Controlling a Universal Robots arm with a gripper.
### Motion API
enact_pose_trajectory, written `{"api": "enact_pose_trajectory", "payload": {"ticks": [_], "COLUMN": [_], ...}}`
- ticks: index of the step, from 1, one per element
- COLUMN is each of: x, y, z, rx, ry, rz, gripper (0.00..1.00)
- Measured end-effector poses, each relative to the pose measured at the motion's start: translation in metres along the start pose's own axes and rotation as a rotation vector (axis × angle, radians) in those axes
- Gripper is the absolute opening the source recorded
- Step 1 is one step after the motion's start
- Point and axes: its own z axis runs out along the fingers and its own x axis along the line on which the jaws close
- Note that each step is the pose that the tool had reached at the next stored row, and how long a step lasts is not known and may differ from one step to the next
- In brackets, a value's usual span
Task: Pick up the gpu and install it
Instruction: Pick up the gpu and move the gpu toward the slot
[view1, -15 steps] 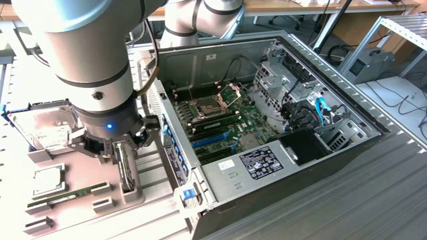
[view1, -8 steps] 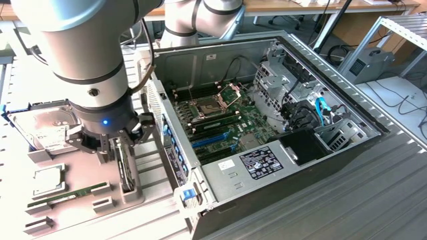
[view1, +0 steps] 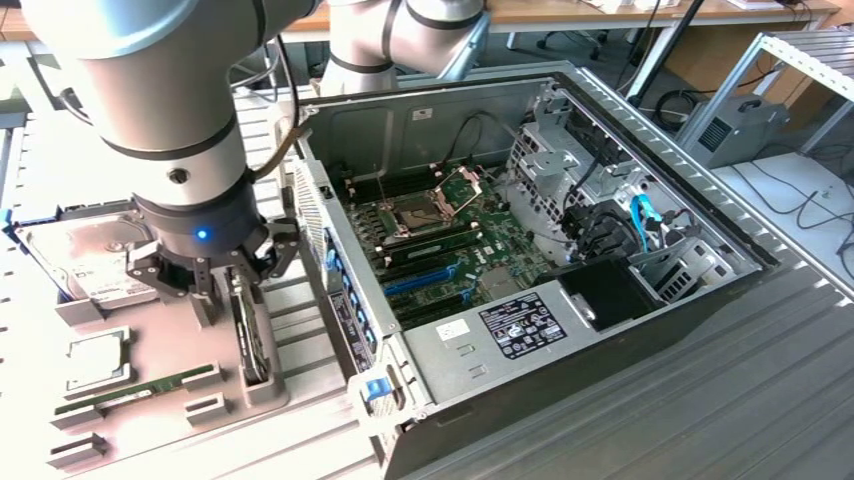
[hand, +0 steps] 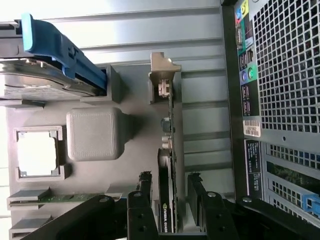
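Note:
The gpu (view1: 250, 338) is a thin black card standing on its edge in a slot of the grey parts tray (view1: 160, 340), at the exterior view's left of the open computer case (view1: 400, 120). In the wrist view the gpu (hand: 167, 210) appears edge-on, with its silvery end bracket (hand: 162, 75) at the far end. My gripper (view1: 220, 295) hangs right over it. The gripper (hand: 169, 195) is open, one black finger (hand: 145, 192) on each side of the card with a gap between finger and card.
On the tray lie a silver hard drive (view1: 87, 265) in blue rails, a square processor (view1: 96, 362) and a green memory stick (view1: 140, 388). The case shows its motherboard with blue slots (view1: 420, 280). Its perforated rear panel (hand: 285, 65) stands close beside the gpu.

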Motion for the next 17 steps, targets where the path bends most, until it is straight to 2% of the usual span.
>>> {"api": "enact_pose_trajectory", "payload": {"ticks": [7, 17], "x": [0.004, 0.004], "y": [0.0088, 0.0088], "z": [0.0111, 0.0249], "rx": [0.0002, 0.0015], "ry": [0.0001, -0.0001], "rz": [0.001, 0.001], "gripper": [0.42, 0.42]}}
